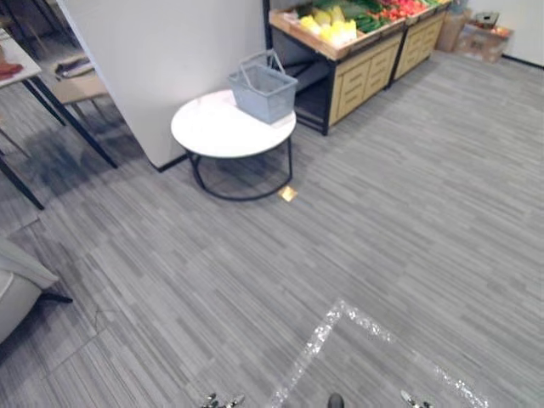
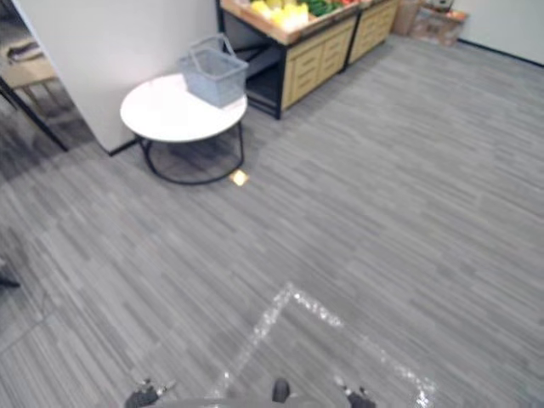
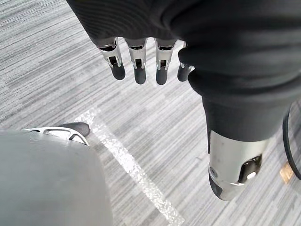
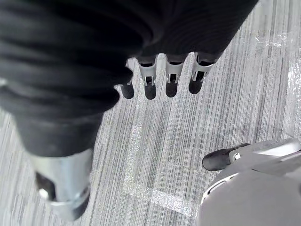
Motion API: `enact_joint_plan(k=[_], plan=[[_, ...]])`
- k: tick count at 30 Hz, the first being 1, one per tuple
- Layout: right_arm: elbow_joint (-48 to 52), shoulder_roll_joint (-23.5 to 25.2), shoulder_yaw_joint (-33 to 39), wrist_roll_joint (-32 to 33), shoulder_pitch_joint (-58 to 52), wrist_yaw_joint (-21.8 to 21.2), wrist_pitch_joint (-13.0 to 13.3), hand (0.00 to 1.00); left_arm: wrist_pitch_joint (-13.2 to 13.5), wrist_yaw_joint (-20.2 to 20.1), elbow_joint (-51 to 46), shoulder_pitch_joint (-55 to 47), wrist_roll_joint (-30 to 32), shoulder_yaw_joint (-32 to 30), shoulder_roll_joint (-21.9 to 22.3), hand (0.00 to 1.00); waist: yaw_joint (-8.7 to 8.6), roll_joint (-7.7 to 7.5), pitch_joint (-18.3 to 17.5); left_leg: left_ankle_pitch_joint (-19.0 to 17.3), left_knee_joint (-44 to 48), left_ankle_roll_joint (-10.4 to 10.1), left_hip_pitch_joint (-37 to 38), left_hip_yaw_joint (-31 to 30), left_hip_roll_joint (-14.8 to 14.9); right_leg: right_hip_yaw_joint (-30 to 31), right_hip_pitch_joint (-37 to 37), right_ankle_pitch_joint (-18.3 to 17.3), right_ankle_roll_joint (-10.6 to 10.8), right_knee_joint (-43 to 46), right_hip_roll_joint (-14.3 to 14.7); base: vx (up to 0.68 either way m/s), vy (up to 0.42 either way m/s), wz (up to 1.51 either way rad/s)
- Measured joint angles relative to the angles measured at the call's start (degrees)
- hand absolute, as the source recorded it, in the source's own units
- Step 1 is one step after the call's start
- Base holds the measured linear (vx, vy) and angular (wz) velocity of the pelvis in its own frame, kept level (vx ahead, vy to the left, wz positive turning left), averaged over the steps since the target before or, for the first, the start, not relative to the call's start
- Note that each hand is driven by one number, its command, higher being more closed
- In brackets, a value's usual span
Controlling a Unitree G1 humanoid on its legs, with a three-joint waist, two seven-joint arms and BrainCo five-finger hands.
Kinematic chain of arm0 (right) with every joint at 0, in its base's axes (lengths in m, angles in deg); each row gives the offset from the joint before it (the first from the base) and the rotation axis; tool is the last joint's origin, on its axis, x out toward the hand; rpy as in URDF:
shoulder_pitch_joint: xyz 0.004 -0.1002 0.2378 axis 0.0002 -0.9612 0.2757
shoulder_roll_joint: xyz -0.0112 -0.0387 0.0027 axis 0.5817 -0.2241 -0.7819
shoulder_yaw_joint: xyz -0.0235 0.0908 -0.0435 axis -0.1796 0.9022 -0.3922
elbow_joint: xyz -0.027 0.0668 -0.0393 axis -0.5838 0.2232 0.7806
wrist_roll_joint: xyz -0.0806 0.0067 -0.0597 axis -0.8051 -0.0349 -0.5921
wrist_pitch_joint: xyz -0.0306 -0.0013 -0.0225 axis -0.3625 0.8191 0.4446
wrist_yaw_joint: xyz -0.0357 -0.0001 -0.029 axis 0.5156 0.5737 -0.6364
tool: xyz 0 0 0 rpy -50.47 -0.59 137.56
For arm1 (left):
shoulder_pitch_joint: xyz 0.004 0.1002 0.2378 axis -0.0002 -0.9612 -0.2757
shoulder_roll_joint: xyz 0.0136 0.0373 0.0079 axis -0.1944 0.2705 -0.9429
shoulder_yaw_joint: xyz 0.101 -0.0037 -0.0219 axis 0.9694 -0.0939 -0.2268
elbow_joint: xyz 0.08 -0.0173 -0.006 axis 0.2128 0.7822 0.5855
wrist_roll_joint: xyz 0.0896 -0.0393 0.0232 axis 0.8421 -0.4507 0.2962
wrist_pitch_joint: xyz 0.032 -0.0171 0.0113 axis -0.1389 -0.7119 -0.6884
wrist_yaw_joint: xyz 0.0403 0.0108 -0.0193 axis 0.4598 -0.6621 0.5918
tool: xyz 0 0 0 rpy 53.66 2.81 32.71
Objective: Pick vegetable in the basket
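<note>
left hand [image 3: 139, 66] hangs over the grey floor [image 1: 408, 221], fingers straight and slightly spread, thumb apart, holding nothing. right hand [image 4: 149, 82] hangs likewise, fingers straight, gripping nothing. silver tape [image 1: 323, 336] marks a corner on the floor just ahead. further off, from the left: a white partition [image 1: 161, 51], then a round white table [image 1: 217, 136] with the grey basket [image 1: 262, 92] upright at its far right edge; i cannot tell its contents. just right of it, a wooden stand [image 1: 365, 68] holds the vegetables [image 1: 336, 27], yellow, green and red, in its top trays, well apart from both hands. a cardboard box [image 1: 480, 38] sits beyond. open floor runs wide between tape and table.
</note>
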Motion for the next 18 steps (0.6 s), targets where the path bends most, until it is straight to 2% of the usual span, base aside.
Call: enact_joint_plan(k=[2,3,4,5,6,7,8,9,11,13,14,16,18], plan=[[0.4,-0.1,-1.8,-0.1,1.0,-0.1,0.2,0.0,0.0,0.1,-0.5,0.2,-1.4,-0.9,-0.3,0.0,0.02,-0.47,0.8,-0.9,6.8,-1.4,-3.0,1.1,1.0,0.4,-1.6,-1.6,-2.1,2.8,-0.6,0.0,-0.073,-0.12],[0.5,-0.1,-2.3,-0.1,1.0,0.0,0.3,0.0,0.0,0.1,-0.6,0.2,-1.4,-1.2,-0.4,0.0,0.03,-0.71,1.1,-1.1,9.4,-1.5,-4.1,1.1,1.4,0.4,-1.8,-2.3,-2.1,3.5,-0.8,0.0,-0.115,0.02],[0.6,-0.1,-3.6,-0.1,1.1,0.0,0.6,0.0,0.0,0.2,-1.2,0.2,-1.4,-1.8,-0.5,0.0,0.07,-1.31,1.8,-1.3,16.8,-1.5,-6.9,1.0,2.8,0.4,-1.7,-3.8,-2.5,4.7,-1.3,0.0,-0.121,0.07],[0.7,-0.2,-3.9,-0.1,1.1,0.0,0.7,0.0,0.0,0.2,-1.4,0.2,-1.5,-2.3,-0.4,0.0,0.14,-1.35,2.2,-1.5,21.4,-1.2,-8.7,0.9,3.9,0.3,-1.6,-4.5,-2.9,5.1,-1.2,0.01,-0.149,0.11],[1.7,-0.2,-4.1,-0.1,1.0,0.0,0.9,0.0,0.0,0.2,-2.4,0.1,-2.6,-3.4,-0.1,0.0,0.31,-0.8,3.4,-1.2,31.8,-0.5,-12.4,0.6,7.2,0.1,-0.6,-5.8,-3.7,6.3,-0.6,0.02,-0.131,0.11],[2.9,-0.5,-5.2,-0.2,0.7,0.1,1.1,0.0,0.0,0.2,-2.7,0.0,-3.9,-5.4,0.9,0.0,0.46,-0.34,4.3,-0.2,40.7,1.5,-16.3,-1.2,9.8,-0.5,0.1,-6.9,-4.0,7.8,0.3,0.04,-0.103,0.13],[3.5,-0.9,-6.0,-0.2,0.3,0.1,1.1,0.0,0.0,0.2,-2.7,-0.1,-4.6,-5.8,1.3,0.0,0.52,-0.06,4.5,-0.5,43.7,1.5,-18.0,-2.9,10.1,-0.8,0.3,-7.3,-4.1,8.5,0.4,0.08,-0.057,0.18],[4.4,-1.2,-7.7,-0.2,0.2,0.3,1.2,0.0,0.0,0.3,-2.9,-0.3,-5.9,-6.0,1.5,0.0,0.66,0.15,4.5,-1.6,46.9,1.2,-20.7,-6.0,9.3,-1.0,0.5,-9.5,-4.8,10.4,0.1,0.12,-0.02,0.22],[5.0,-1.5,-9.3,-0.3,1.0,0.4,1.3,0.0,0.3,0.4,-3.3,-0.1,-5.9,-5.9,2.0,0.0,1.29,-0.07,4.6,-3.3,46.2,1.2,-24.1,-8.4,6.8,-1.1,0.6,-10.6,-4.1,11.8,-1.1,0.14,0.005,0.15],[5.6,-1.7,-12.1,-0.3,2.5,0.5,1.6,0.0,1.1,0.9,-3.2,0.1,-6.0,-5.6,2.1,0.0,2.1,-0.22,4.8,-3.2,36.5,2.0,-27.4,-7.5,4.7,-1.0,1.0,-12.0,-3.5,11.4,-2.8,0.16,0.059,0.04],[6.0,-1.6,-13.0,-0.3,2.7,0.6,1.6,0.0,1.2,1.1,-3.3,0.1,-6.0,-5.4,2.3,0.0,2.33,-0.16,4.8,-2.6,33.2,2.5,-28.1,-6.8,4.7,-1.0,1.2,-12.3,-3.1,11.4,-3.1,0.22,0.089,0.04],[8.4,-1.1,-15.8,-0.3,2.6,1.2,1.7,0.0,1.6,2.0,-4.6,-0.3,-6.0,-5.9,3.1,0.0,3.11,0.27,4.8,3.3,17.0,1.7,-29.1,-4.5,4.7,-1.1,2.8,-13.9,-0.8,10.4,-3.7,0.29,0.125,0.01],[9.0,-1.1,-17.2,-0.3,3.0,1.2,1.9,0.0,1.7,2.2,-4.4,-0.8,-6.0,-6.0,3.7,0.0,3.47,1.03,4.5,6.3,9.8,1.4,-29.2,-5.2,4.7,-0.4,3.9,-15.6,0.4,10.4,-3.7,0.44,0.273,-0.23]])
